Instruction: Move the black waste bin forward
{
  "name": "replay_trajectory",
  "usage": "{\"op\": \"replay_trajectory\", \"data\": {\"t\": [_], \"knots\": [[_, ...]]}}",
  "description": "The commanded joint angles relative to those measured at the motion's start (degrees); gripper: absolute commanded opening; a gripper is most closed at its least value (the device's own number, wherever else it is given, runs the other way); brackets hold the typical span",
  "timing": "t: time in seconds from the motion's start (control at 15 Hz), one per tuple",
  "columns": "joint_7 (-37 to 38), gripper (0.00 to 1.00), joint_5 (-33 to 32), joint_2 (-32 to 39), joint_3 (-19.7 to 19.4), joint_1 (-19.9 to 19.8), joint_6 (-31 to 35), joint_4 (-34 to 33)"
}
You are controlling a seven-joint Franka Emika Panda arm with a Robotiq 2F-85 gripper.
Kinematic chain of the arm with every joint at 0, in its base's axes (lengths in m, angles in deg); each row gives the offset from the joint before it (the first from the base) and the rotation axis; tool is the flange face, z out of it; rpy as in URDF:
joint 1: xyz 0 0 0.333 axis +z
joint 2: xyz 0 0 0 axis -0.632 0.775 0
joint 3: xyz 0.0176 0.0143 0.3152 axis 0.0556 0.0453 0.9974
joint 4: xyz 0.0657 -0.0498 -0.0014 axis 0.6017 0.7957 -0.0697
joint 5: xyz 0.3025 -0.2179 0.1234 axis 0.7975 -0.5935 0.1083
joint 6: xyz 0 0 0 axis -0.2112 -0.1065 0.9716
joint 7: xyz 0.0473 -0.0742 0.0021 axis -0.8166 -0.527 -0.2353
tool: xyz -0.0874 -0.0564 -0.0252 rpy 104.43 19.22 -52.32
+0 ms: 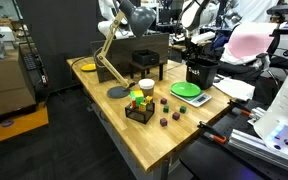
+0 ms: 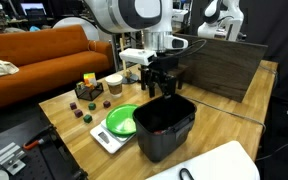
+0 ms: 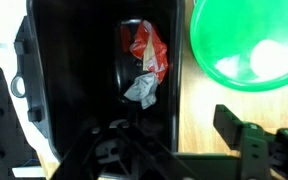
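Well, the small black, squarish, slightly tapered plastic waste bin (image 2: 166,128) stands on the light wooden table (image 1: 154,140), close beside the round green plate (image 2: 122,120) that sits on a white kitchen scale (image 2: 106,138). In the wrist view we look straight down into the bin and see only a crumpled red and white wrapper (image 3: 144,60) and a crumpled grey-white tissue or cloth on its floor, so we judge it nearly empty and light. The walls look thin but stiff enough to take a pinch without folding, and the plastic appears smooth, so a loose grip could slip. Being light and open-topped, the bin may tip or skid if we push it high up. The sensible hold, in our judgement, is on the rim, with one finger inside and one outside a single wall.

The Robotiq gripper (image 2: 161,82) hangs over the bin's far rim in that exterior view. In the wrist view its jaws stand wide apart: one dark finger (image 3: 242,135) shows outside over the wood, while the other seems to sit within the bin's shadow, so the pair appears to straddle a wall. It holds nothing. We cannot tell whether either finger touches the plastic.
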Motion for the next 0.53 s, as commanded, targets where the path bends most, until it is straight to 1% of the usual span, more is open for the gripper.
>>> {"op": "replay_trajectory", "data": {"t": [0.0,0.2,0.47], "knots": [[0.9,1.00,-3.6,-4.1,-0.5,0.9,-0.2,1.2],[1.1,1.00,-6.7,-8.4,0.1,1.2,-0.3,1.8],[0.2,1.00,-6.7,-14.5,1.8,1.8,-1.1,3.6]]}}
